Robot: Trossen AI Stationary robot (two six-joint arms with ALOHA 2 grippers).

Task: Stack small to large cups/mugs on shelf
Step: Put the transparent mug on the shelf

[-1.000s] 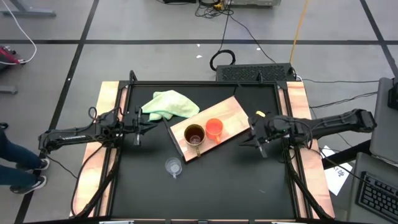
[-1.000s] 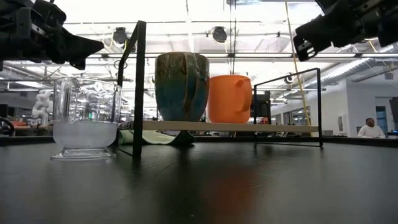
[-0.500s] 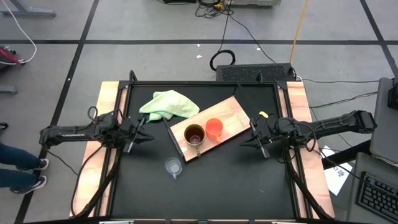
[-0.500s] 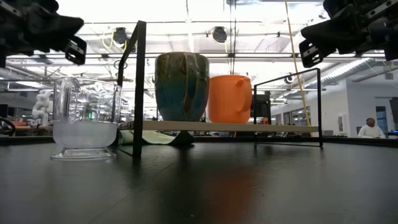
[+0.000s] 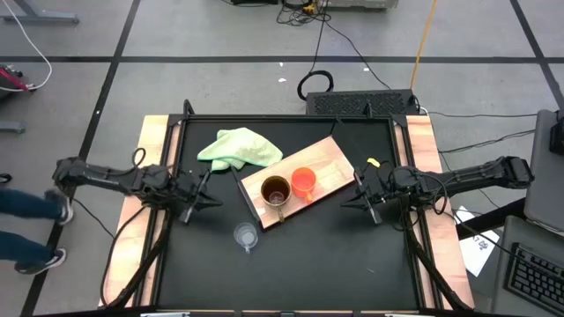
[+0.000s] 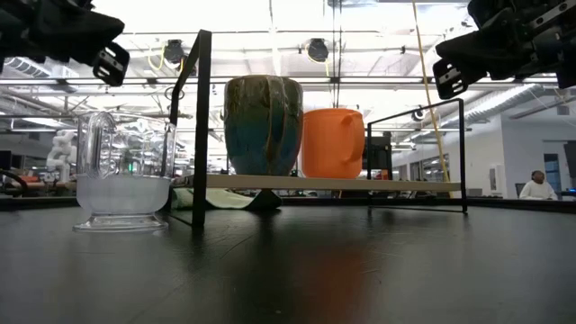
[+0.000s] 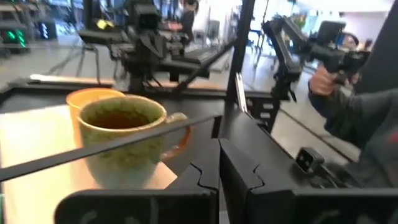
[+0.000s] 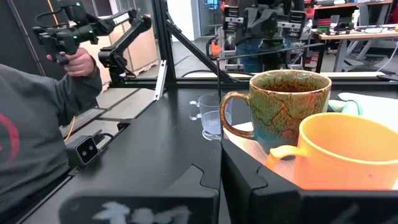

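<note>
The light-wood shelf (image 5: pixel 322 167) lies slantwise at the table's middle. On it stand the tan-brown mug (image 5: pixel 275 190) and the orange cup (image 5: pixel 303 182), side by side; both also show in the right wrist view: the mug (image 8: pixel 287 102), the cup (image 8: pixel 348 149). The clear glass cup (image 5: pixel 245 235) stands on the black table, nearer than the shelf, and shows in the low view (image 6: pixel 123 171). My left gripper (image 5: pixel 211 199) is shut and empty, left of the shelf. My right gripper (image 5: pixel 345 201) is shut and empty, right of the shelf.
A pale green cloth (image 5: pixel 238 147) lies crumpled at the far left, against the shelf's far corner. A black frame (image 6: pixel 200 126) rings the table. A person's hand (image 8: pixel 78 61) holding a device shows beyond the table. There is bare black table toward the near edge.
My left gripper has gone toward the table's near edge, closer to the glass cup, and turned a little. My right gripper has shifted slightly toward the near edge. The cups and the shelf have kept still.
</note>
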